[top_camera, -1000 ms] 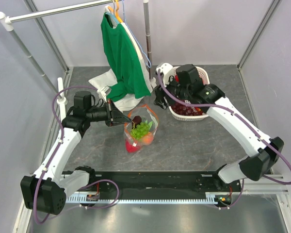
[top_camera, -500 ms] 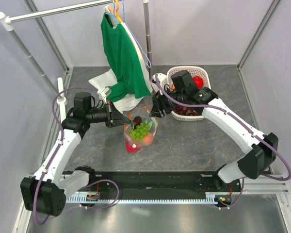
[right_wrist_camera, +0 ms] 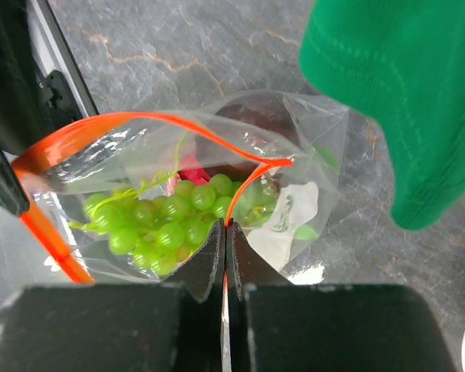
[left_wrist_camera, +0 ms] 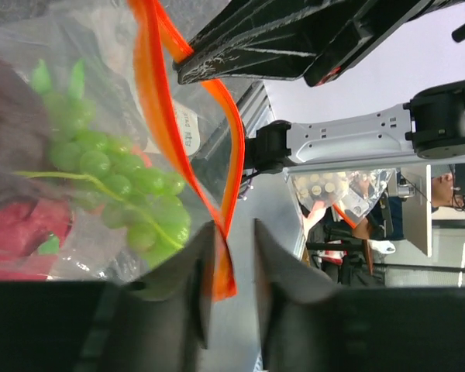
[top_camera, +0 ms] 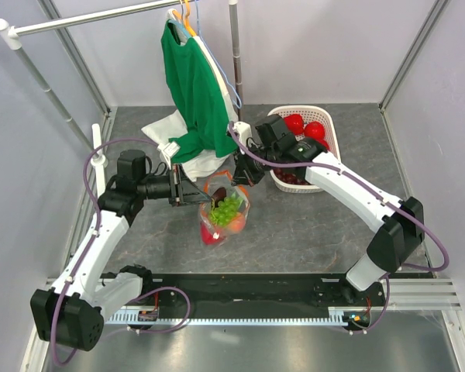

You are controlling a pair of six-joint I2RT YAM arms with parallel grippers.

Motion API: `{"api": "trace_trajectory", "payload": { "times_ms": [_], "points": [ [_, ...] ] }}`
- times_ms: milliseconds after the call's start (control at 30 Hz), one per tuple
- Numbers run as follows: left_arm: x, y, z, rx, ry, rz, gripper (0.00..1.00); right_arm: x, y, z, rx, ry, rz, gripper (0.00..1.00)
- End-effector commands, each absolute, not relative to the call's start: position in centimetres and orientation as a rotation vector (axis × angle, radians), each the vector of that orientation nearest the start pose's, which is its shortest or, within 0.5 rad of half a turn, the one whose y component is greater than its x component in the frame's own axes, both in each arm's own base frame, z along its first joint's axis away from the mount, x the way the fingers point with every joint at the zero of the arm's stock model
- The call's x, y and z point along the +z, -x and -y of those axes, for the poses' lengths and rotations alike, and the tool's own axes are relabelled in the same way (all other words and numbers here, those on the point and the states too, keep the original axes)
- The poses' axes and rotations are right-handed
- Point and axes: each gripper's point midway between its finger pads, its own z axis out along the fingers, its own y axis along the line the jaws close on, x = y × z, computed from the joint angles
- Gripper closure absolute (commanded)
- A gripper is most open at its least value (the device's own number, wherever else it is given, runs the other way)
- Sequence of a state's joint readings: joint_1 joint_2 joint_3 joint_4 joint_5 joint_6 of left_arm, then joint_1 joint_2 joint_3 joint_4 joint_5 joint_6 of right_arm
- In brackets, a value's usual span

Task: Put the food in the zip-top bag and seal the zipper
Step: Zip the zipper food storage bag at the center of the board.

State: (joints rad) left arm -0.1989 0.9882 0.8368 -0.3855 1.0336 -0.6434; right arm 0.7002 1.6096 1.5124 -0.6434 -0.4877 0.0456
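The clear zip-top bag (top_camera: pixel 223 208) hangs in the middle of the table between both grippers. Inside it are a green grape bunch (top_camera: pixel 227 208) (right_wrist_camera: pixel 163 225) (left_wrist_camera: pixel 124 174), a pink dragon fruit (left_wrist_camera: pixel 15 232) and small red and orange fruits. My right gripper (top_camera: pixel 244 177) (right_wrist_camera: pixel 224 226) is shut on the orange-red zipper (right_wrist_camera: pixel 178 120) at the bag's right end. My left gripper (top_camera: pixel 204 194) (left_wrist_camera: pixel 232 229) stands slightly open at the left end. The zipper (left_wrist_camera: pixel 159 101) lies between its fingers, against one of them. The bag's mouth gapes open.
A white lattice basket (top_camera: pixel 325 128) at the back right holds red fruits (top_camera: pixel 304 128) and dark ones. A green shirt (top_camera: pixel 198 85) (right_wrist_camera: pixel 403 93) hangs from a rail just behind the bag, over a white cloth (top_camera: pixel 164 132).
My right arm swung left from the basket to the bag and shut on the zipper's right end. The left gripper, shut before, has opened a little around the zipper.
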Motion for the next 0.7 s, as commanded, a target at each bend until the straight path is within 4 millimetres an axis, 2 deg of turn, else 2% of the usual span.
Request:
{"api": "trace_trajectory", "payload": {
  "times_ms": [0, 100, 133, 167, 200, 233, 267, 333, 367, 467, 500, 533, 600, 633, 667],
  "points": [
    [26.6, -18.7, 20.7, -1.552, -0.378, -2.079, 0.51, 28.5, -27.3, -34.8, 0.988, 1.021, -1.946, 1.00],
    [27.4, -18.4, 20.3, -1.461, -0.513, -1.999, 0.27, 29.9, -27.3, -35.3, 1.012, 1.060, -1.862, 1.00],
    [28.7, -18.4, 20.2, -1.424, -0.584, -1.941, 0.22, 29.7, -27.4, -35.7, 1.024, 1.068, -1.864, 1.00],
    [29.4, -18.1, 20.0, -1.336, -0.734, -1.835, 0.19, 29.8, -27.4, -35.9, 1.032, 1.073, -1.862, 1.00],
    [29.7, -17.4, 19.8, -1.302, -0.814, -1.797, 0.17, 30.3, -27.5, -36.2, 1.046, 1.080, -1.844, 1.00],
    [31.2, -17.1, 19.5, -1.224, -0.900, -1.711, 0.16, 29.8, -27.8, -36.4, 1.035, 1.109, -1.833, 1.00],
    [31.7, -17.3, 19.0, -1.068, -1.023, -1.587, 0.14, 29.9, -27.8, -36.6, 1.040, 1.118, -1.825, 1.00],
    [32.3, -17.4, 18.1, -0.906, -1.097, -1.516, 0.10, 29.4, -28.1, -37.0, 1.050, 1.127, -1.830, 1.00],
    [32.4, -17.7, 17.7, -0.782, -1.199, -1.418, 0.07, 29.2, -28.3, -37.2, 1.050, 1.130, -1.832, 1.00],
    [32.1, -17.2, 16.8, -0.630, -1.329, -1.321, 0.03, 28.9, -28.7, -37.6, 1.052, 1.139, -1.833, 1.00],
    [31.9, -17.1, 16.7, -0.611, -1.364, -1.305, 0.02, 29.0, -28.8, -37.7, 1.054, 1.139, -1.832, 1.00],
    [31.7, -15.9, 16.7, -0.643, -1.407, -1.305, 0.02, 28.8, -28.9, -37.9, 1.055, 1.140, -1.834, 1.00],
    [31.5, -14.8, 16.9, -0.614, -1.545, -1.177, 0.04, 29.2, -29.0, -38.1, 1.067, 1.137, -1.828, 1.00],
    [30.8, -13.8, 17.1, -0.670, -1.594, -1.190, 0.05, 29.1, -29.0, -38.2, 1.074, 1.137, -1.833, 1.00],
    [30.7, -13.9, 17.3, -0.648, -1.641, -1.145, 0.07, 29.1, -29.0, -38.4, 1.078, 1.137, -1.834, 1.00]
  ]
}}
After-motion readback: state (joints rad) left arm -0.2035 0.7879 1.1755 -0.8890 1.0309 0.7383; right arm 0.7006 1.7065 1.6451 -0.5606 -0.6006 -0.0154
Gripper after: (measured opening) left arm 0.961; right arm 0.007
